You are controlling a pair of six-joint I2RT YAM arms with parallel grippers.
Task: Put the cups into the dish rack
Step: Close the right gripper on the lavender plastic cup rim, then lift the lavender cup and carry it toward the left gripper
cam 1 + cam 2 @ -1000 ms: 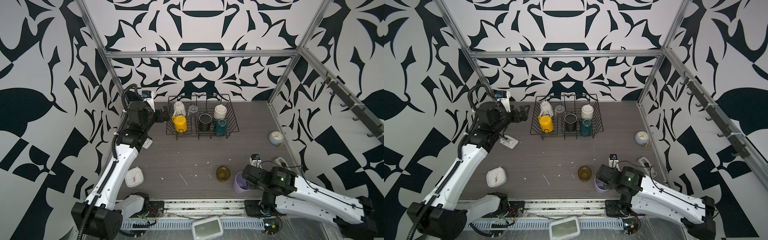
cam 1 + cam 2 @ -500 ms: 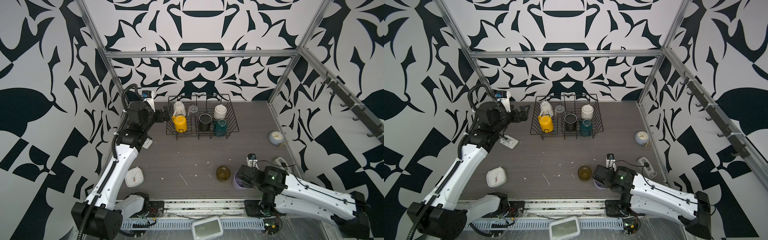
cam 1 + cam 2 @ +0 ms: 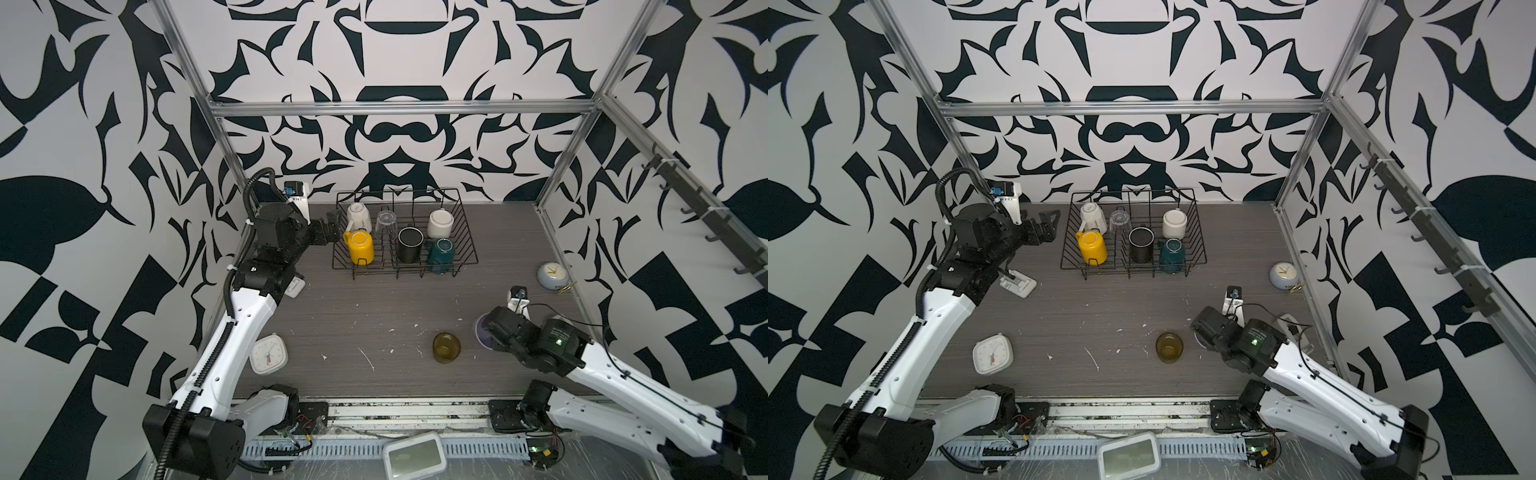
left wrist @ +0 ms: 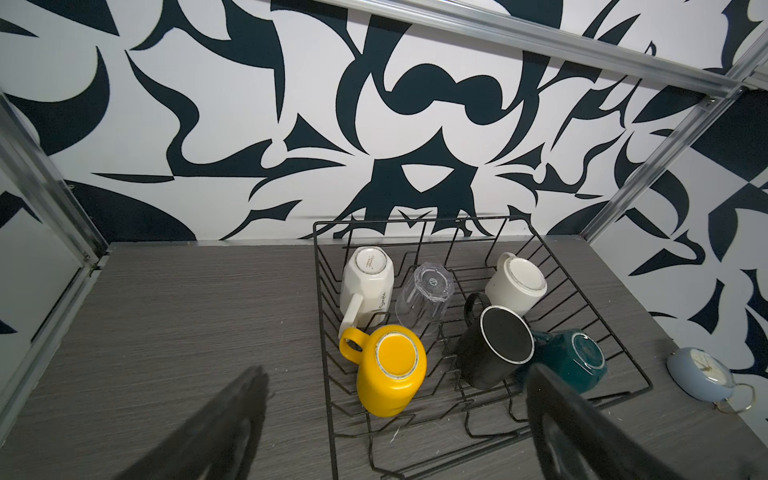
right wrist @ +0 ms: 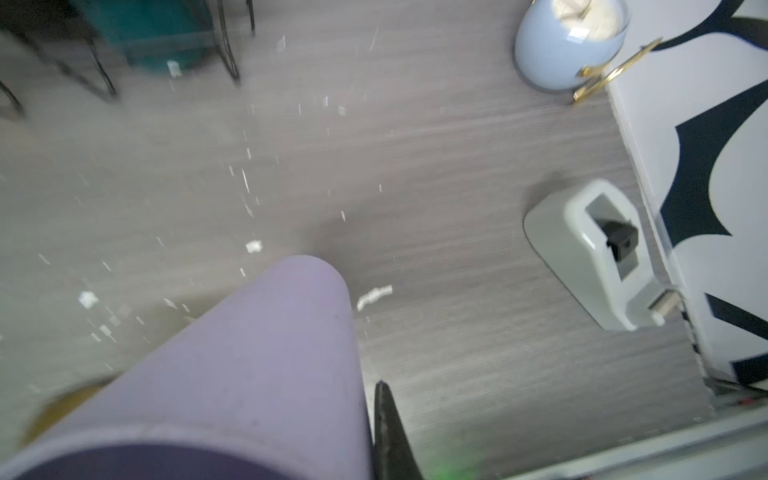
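Note:
The black wire dish rack (image 3: 467,232) (image 3: 1200,249) (image 4: 324,291) stands at the back. Several cups rest in it, bottoms up or tilted: yellow mug (image 3: 360,247) (image 4: 392,370), faceted white mug (image 3: 358,216), clear glass (image 3: 386,224), black mug (image 3: 409,244), white mug (image 3: 440,223), teal mug (image 3: 441,255). An amber glass (image 3: 446,347) (image 3: 1169,347) stands on the table near the front. My left gripper (image 3: 332,228) (image 3: 1046,226) (image 4: 397,374) hangs open and empty beside the rack's left wall. My right gripper (image 3: 492,328) (image 5: 370,399) is shut on the wall of the lilac tumbler (image 3: 481,332) (image 5: 249,365); one finger is hidden.
A round pale-blue clock (image 3: 552,276) (image 5: 565,45) lies by the right wall. On the front left is a white square clock (image 3: 269,354). A white holder (image 5: 598,257) sits near the right wall, and another white holder (image 3: 1017,284) under the left arm.
My right gripper has closed on the lilac tumbler and shifted it slightly away from the front edge. The left arm has not moved.

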